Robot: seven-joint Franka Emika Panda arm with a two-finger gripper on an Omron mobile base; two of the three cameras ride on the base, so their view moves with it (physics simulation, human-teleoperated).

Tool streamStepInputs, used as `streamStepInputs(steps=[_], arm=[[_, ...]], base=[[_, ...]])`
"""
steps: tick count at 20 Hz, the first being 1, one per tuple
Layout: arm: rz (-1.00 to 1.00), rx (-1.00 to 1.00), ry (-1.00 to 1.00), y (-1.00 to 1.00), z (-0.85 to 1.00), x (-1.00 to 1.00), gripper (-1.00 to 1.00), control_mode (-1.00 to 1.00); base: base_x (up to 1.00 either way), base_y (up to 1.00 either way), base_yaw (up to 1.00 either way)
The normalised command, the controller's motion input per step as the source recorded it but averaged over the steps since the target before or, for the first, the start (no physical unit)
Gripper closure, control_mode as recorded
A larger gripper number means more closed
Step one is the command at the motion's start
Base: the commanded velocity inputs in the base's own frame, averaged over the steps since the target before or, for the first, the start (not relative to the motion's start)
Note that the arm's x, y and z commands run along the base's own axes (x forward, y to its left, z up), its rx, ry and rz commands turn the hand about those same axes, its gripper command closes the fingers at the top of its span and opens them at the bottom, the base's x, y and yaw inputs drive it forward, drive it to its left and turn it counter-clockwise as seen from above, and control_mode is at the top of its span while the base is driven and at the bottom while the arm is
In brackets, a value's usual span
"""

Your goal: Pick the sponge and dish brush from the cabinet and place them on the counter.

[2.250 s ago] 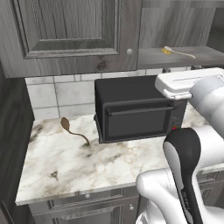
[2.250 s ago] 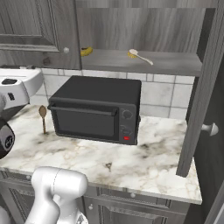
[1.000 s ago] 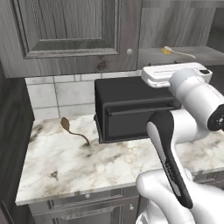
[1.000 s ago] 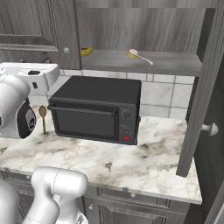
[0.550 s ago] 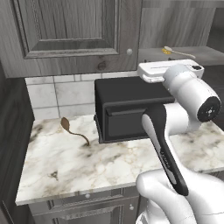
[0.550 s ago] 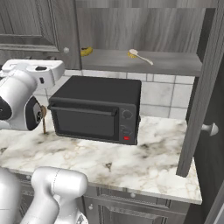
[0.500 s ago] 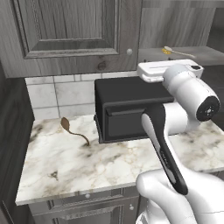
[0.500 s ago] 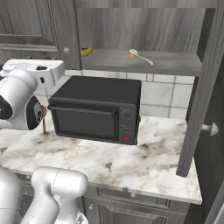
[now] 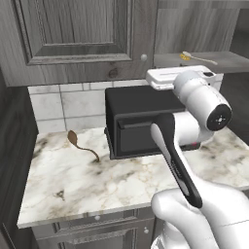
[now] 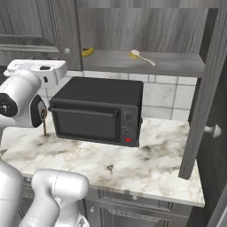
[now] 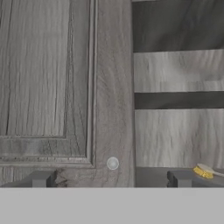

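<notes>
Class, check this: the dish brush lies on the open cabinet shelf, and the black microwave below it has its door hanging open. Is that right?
Not quite. The dish brush does lie on the cabinet shelf, but the microwave door is shut, as the right base view shows.

The counter carries a microwave with a spoon left of it; the shelf above holds a sponge and brush.

Colours I'm seeing:
I'm looking at dark grey wood-grain cabinet, white-handled yellow-headed dish brush, black microwave, white brown-veined marble counter, yellow sponge.
</notes>
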Motion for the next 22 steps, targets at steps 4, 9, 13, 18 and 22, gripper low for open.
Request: streamStepInputs(steps=[4,9,13,18,22], arm=[[0.00,0.00,0.00,0.00,0.00,0.22,-1.00,-1.00],[0.00,0.00,0.00,0.03,0.00,0.23,-1.00,-1.00],[0.00,0.00,0.00,0.08,0.00,0.21,-1.00,-1.00],[0.00,0.00,0.00,0.02,-0.01,0.28,-1.00,-1.00],[0.00,0.00,0.00,0.00,-0.03,0.29,-1.00,-1.00]], base=[[0.00,0.00,0.00],[0.00,0.00,0.00],[0.00,0.00,0.00],[0.00,0.00,0.00],[0.00,0.00,0.00]])
